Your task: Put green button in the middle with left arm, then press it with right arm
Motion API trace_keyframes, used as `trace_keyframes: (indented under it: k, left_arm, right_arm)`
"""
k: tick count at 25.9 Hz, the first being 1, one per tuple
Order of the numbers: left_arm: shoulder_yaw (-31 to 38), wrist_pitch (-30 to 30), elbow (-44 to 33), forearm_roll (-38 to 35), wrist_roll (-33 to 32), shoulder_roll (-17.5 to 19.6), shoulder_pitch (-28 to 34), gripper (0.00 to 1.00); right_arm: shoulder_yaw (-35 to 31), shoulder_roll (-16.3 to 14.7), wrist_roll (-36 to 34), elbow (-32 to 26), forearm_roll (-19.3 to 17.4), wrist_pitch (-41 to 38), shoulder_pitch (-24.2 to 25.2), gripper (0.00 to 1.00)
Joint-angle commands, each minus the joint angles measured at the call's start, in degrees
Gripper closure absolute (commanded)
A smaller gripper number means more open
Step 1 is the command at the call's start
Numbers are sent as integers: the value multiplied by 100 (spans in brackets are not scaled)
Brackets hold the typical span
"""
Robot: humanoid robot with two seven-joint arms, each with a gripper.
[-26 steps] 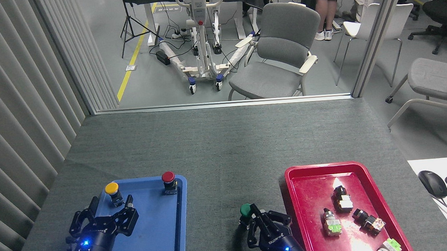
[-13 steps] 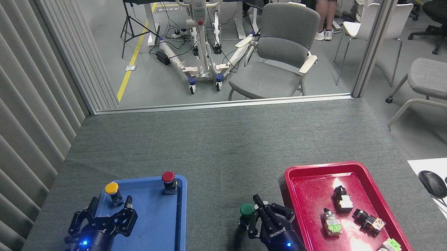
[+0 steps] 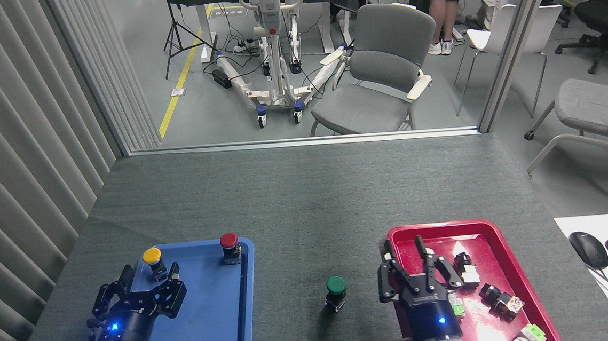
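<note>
Around the green button [image 3: 335, 286], in the head view, the felt was clear to see. Both forearms ran out past the bottom edge. The right gripper [image 3: 416, 259], right of the button, covered part of the small switches lying in the red tray [image 3: 487, 226], but those in sight were clear enough to tell apart. The left gripper [image 3: 140, 288], well to the left of the button, hid the near-left corner of the blue tray [image 3: 248, 281]; its 2 fingers stood spread and empty just behind a yellow button [image 3: 152, 257], and a red button [image 3: 229, 242] stood farther back on that tray.

The green button stood upright on the bare grey tabletop [image 3: 306, 202] between the 2 trays, touching neither, with open felt on every side and a wide clear stretch behind it.

Half a second earlier the right gripper's fingers were bunched against the button's right side; now they were splayed wide, empty, above the red tray's left rim. The button had not moved.
</note>
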Motion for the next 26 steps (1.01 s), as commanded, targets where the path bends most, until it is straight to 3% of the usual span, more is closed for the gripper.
trace_keyframes:
  k: [1,6,13,19,26]
  left_arm:
    - [2,10,1,10,16,0,-9,0]
    - [2,10,-8,36,34,0,-9,0]
    - [11,1,-8,265,60,0,0,0]
    - [11,1,-8,265,60,9,9,0]
    - [72,28,1,273,60,18,35,1]
  right_arm:
    - [-330,-209,-16,-340,-29,24,396,0]
    - [-479,-279,19,-463,-29,-2,757,0]
    - [-479,-244,98,-428,41,-160,800,0]
    - [-471,-235,1021,-428,200,-143,757,0]
    - [-497,-227,916,-428,200,-160,704,0]
